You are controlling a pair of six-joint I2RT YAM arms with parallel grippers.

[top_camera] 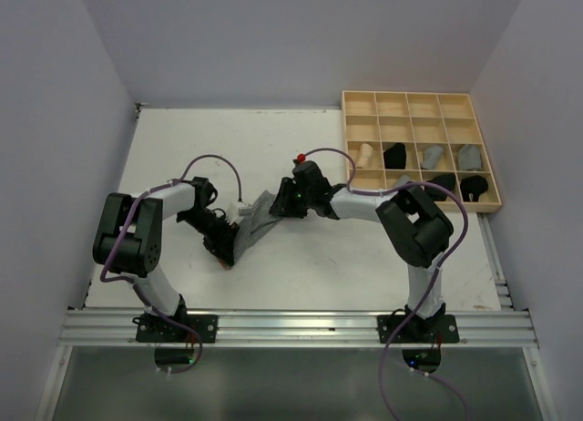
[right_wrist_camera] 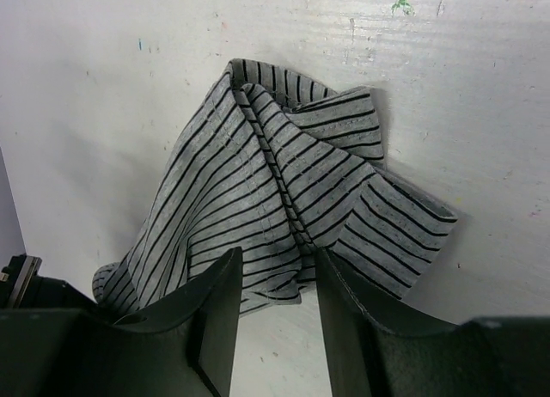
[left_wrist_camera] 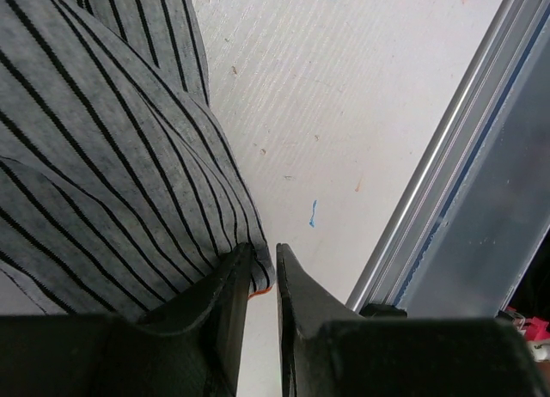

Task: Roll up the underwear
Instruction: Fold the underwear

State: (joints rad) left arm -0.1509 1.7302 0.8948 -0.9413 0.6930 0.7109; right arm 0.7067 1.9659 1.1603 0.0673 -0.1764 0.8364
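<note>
A grey underwear with black stripes lies crumpled on the white table between my two grippers. It also shows in the left wrist view and the right wrist view. My left gripper is nearly closed, pinching a corner of this garment that has an orange hem. My right gripper is open, its fingers standing either side of the garment's near edge, with bare table between them. The cloth rises in a ridge toward the left gripper.
A pale wooden grid tray stands at the back right. It holds rolled garments: a tan one, black ones and grey ones. An aluminium rail runs along the table's near edge.
</note>
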